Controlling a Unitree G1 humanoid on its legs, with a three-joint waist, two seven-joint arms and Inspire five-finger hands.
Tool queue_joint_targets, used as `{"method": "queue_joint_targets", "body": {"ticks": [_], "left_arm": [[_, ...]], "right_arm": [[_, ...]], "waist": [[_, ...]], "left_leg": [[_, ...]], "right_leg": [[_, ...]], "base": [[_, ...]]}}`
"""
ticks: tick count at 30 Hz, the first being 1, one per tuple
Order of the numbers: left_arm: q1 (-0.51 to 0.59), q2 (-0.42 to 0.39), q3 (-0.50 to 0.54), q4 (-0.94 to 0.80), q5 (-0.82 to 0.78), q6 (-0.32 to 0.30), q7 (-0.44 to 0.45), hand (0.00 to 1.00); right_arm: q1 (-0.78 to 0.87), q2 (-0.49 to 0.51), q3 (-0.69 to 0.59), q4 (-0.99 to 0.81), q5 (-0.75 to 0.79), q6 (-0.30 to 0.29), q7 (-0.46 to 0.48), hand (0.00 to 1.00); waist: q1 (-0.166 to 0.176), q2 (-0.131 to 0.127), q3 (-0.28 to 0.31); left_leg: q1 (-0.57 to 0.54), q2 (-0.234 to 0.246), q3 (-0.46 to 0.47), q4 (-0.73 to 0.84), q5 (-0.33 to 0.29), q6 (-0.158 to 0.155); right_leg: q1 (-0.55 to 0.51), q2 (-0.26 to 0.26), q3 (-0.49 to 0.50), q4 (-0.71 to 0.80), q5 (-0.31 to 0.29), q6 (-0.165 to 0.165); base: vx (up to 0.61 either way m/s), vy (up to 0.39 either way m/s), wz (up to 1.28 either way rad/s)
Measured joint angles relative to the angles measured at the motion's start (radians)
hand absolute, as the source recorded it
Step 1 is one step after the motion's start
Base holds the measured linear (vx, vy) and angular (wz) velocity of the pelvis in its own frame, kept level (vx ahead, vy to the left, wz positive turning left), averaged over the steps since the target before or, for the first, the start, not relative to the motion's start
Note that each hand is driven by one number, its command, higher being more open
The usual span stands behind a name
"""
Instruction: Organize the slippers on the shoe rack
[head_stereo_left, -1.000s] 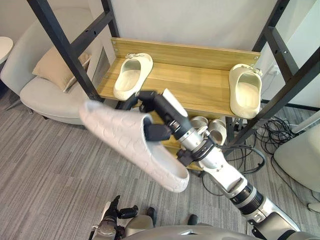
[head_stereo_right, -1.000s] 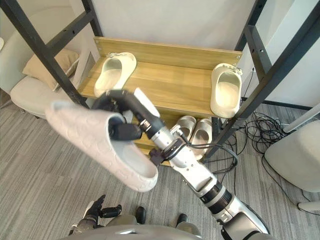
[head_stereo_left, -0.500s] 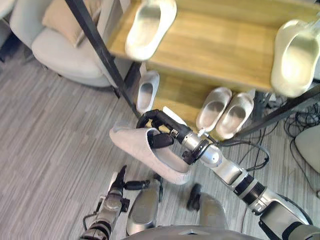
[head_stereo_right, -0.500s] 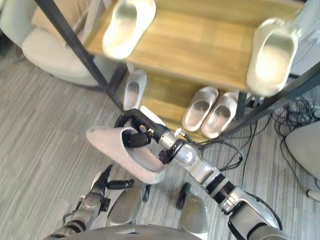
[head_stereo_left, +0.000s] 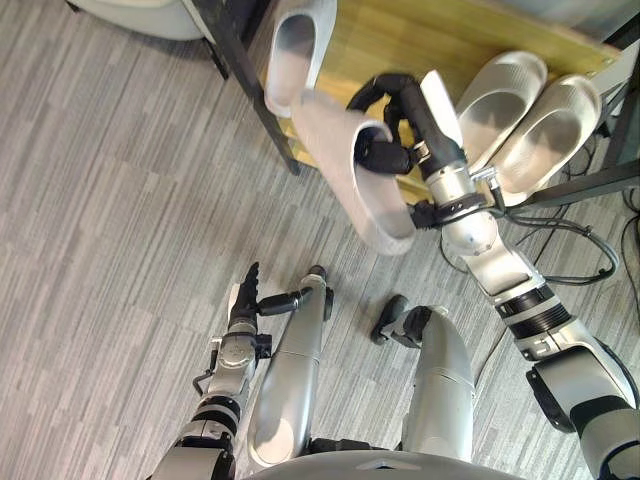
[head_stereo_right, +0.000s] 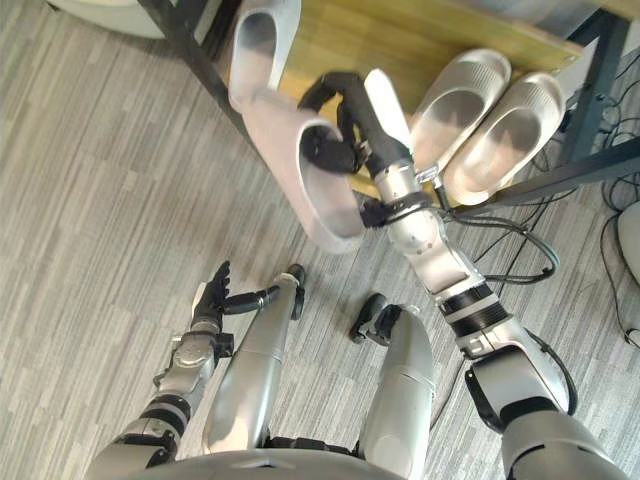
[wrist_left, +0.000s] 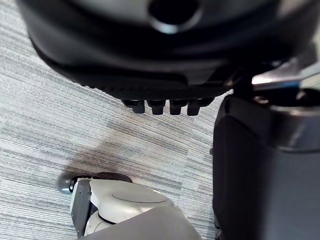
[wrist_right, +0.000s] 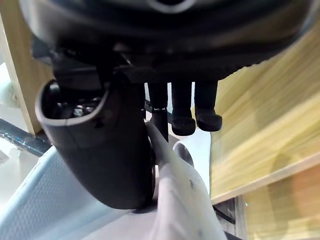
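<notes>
the white slipper (head_stereo_left: 345, 170) has been brought down to the front edge of the lower shelf (head_stereo_left: 385, 30), just beside 1 lone slipper (head_stereo_left: 295, 45). it is clamped by the curled right hand (head_stereo_left: 395, 125). placement is judged close. the left hand (head_stereo_left: 245, 300) is hung slack, well below the shelf.

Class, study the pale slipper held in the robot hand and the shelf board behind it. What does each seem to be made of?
The pale grey slipper in the right robot hand: probably moulded foam or soft rubber, matte, with thick one-piece walls and no seams seen. The yellowish shelf board: wood or wood-look laminate, smooth, with fine grain lines; which of the two cannot be told.
</notes>
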Motion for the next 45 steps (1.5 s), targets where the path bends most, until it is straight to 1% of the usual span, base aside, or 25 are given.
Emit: {"method": "queue_joint_targets", "body": {"ticks": [2, 7, 9, 10, 13, 16, 17, 18, 20, 24, 27, 29, 31, 37, 38, 45], "left_arm": [[-0.001, -0.018, 0.018, -0.018, -0.004, 0.0, 0.0, 1.0], [-0.005, -0.027, 0.033, -0.047, -0.009, 0.0, 0.002, 1.0], [-0.016, -0.029, 0.034, -0.048, -0.018, 0.0, 0.015, 1.0], [-0.016, -0.029, 0.034, -0.048, -0.019, 0.0, 0.015, 1.0], [-0.031, -0.03, 0.033, -0.047, -0.02, 0.001, 0.037, 1.0], [-0.042, -0.032, 0.033, -0.046, -0.027, 0.002, 0.057, 1.0], [-0.051, -0.047, 0.026, -0.044, -0.041, 0.004, 0.08, 1.0], [-0.053, -0.05, 0.024, -0.044, -0.045, 0.004, 0.081, 1.0], [-0.053, -0.055, 0.022, -0.044, -0.048, 0.004, 0.089, 1.0], [-0.053, -0.061, 0.021, -0.042, -0.048, 0.004, 0.098, 1.0], [-0.058, -0.064, 0.013, -0.037, -0.048, 0.005, 0.112, 1.0], [-0.075, -0.07, 0.012, -0.013, -0.05, 0.006, 0.115, 1.0], [-0.079, -0.071, 0.012, -0.007, -0.054, 0.006, 0.118, 1.0], [-0.08, -0.07, 0.013, -0.001, -0.056, 0.012, 0.127, 1.0], [-0.081, -0.069, 0.013, -0.001, -0.056, 0.022, 0.131, 1.0], [-0.081, -0.06, 0.014, 0.017, -0.056, 0.029, 0.135, 1.0]], "right_arm": [[-0.029, 0.001, -0.011, 0.0, -0.028, 0.019, -0.029, 0.0], [-0.105, 0.017, -0.049, 0.011, -0.055, 0.049, -0.078, 0.0], [-0.178, 0.026, -0.054, 0.065, -0.062, 0.064, -0.109, 0.0], [-0.18, 0.026, -0.054, 0.066, -0.063, 0.064, -0.11, 0.0], [-0.26, 0.055, -0.08, 0.153, -0.077, 0.094, -0.136, 0.0], [-0.325, 0.085, -0.092, 0.25, -0.077, 0.121, -0.165, 0.0], [-0.407, 0.143, -0.096, 0.421, -0.074, 0.168, -0.186, 0.0], [-0.423, 0.145, -0.102, 0.452, -0.074, 0.172, -0.188, 1.0], [-0.442, 0.152, -0.129, 0.485, -0.073, 0.175, -0.195, 1.0], [-0.477, 0.157, -0.141, 0.532, -0.073, 0.177, -0.208, 1.0], [-0.5, 0.175, -0.188, 0.581, -0.068, 0.197, -0.257, 1.0], [-0.503, 0.181, -0.221, 0.604, -0.052, 0.215, -0.285, 1.0], [-0.504, 0.192, -0.235, 0.609, -0.051, 0.215, -0.29, 1.0], [-0.504, 0.207, -0.27, 0.607, -0.049, 0.215, -0.327, 1.0], [-0.503, 0.219, -0.29, 0.601, -0.049, 0.215, -0.335, 1.0], [-0.458, 0.23, -0.287, 0.509, -0.055, 0.215, -0.34, 1.0]], "waist": [[0.008, -0.002, 0.003], [0.01, -0.007, 0.006], [0.009, -0.008, 0.006], [0.009, -0.009, 0.006], [0.012, -0.019, 0.012], [0.015, -0.02, 0.013], [0.034, -0.022, 0.014], [0.038, -0.022, 0.014], [0.039, -0.022, 0.014], [0.038, -0.022, 0.013], [0.039, -0.022, 0.012], [0.047, -0.024, 0.011], [0.048, -0.025, 0.011], [0.044, -0.025, 0.009], [0.042, -0.025, 0.009], [0.036, -0.028, 0.003]], "left_leg": [[-0.028, 0.0, -0.003, 0.013, -0.001, -0.003], [-0.079, 0.001, -0.012, 0.028, 0.002, -0.011], [-0.099, 0.0, -0.021, 0.035, 0.002, -0.014], [-0.099, 0.0, -0.021, 0.035, 0.002, -0.014], [-0.113, -0.006, -0.025, 0.043, 0.001, -0.017], [-0.135, -0.01, -0.036, 0.059, -0.001, -0.021], [-0.146, -0.016, -0.052, 0.059, -0.001, -0.028], [-0.15, -0.021, -0.057, 0.059, 0.0, -0.031], [-0.154, -0.029, -0.063, 0.061, 0.001, -0.034], [-0.155, -0.029, -0.065, 0.062, 0.001, -0.036], [-0.157, -0.04, -0.08, 0.057, 0.005, -0.043], [-0.159, -0.046, -0.085, 0.055, 0.007, -0.046], [-0.159, -0.046, -0.085, 0.054, 0.007, -0.047], [-0.151, -0.044, -0.082, 0.051, 0.009, -0.05], [-0.145, -0.042, -0.078, 0.05, 0.009, -0.05], [-0.124, -0.033, -0.058, 0.03, 0.01, -0.049]], "right_leg": [[-0.027, -0.005, -0.004, 0.02, -0.009, -0.004], [-0.07, -0.015, -0.02, 0.044, -0.021, -0.013], [-0.08, -0.016, -0.031, 0.049, -0.025, -0.013], [-0.08, -0.016, -0.032, 0.049, -0.025, -0.013], [-0.091, -0.027, -0.038, 0.063, -0.034, -0.012], [-0.1, -0.031, -0.051, 0.075, -0.042, -0.016], [-0.101, -0.034, -0.067, 0.079, -0.05, -0.021], [-0.101, -0.039, -0.073, 0.083, -0.054, -0.025], [-0.101, -0.047, -0.082, 0.091, -0.061, -0.029], [-0.101, -0.048, -0.084, 0.092, -0.062, -0.029], [-0.093, -0.057, -0.102, 0.092, -0.07, -0.026], [-0.092, -0.062, -0.108, 0.097, -0.074, -0.031], [-0.092, -0.063, -0.108, 0.097, -0.075, -0.031], [-0.091, -0.063, -0.105, 0.099, -0.075, -0.032], [-0.088, -0.063, -0.1, 0.1, -0.075, -0.032], [-0.088, -0.059, -0.082, 0.093, -0.075, -0.033]], "base": [[-0.03, 0.008, 0.07], [0.0, 0.031, 0.08], [0.03, 0.044, 0.05], [0.02, 0.033, 0.08], [0.01, 0.043, 0.09], [0.01, 0.064, 0.1], [0.03, 0.105, 0.24], [0.04, 0.083, 0.27], [0.03, 0.027, 0.17], [0.02, 0.045, 0.02], [0.01, 0.036, 0.15], [0.02, 0.028, 0.14], [0.03, 0.032, 0.03], [0.02, 0.038, -0.01], [0.0, 0.031, -0.04], [0.03, 0.028, -0.05]]}}
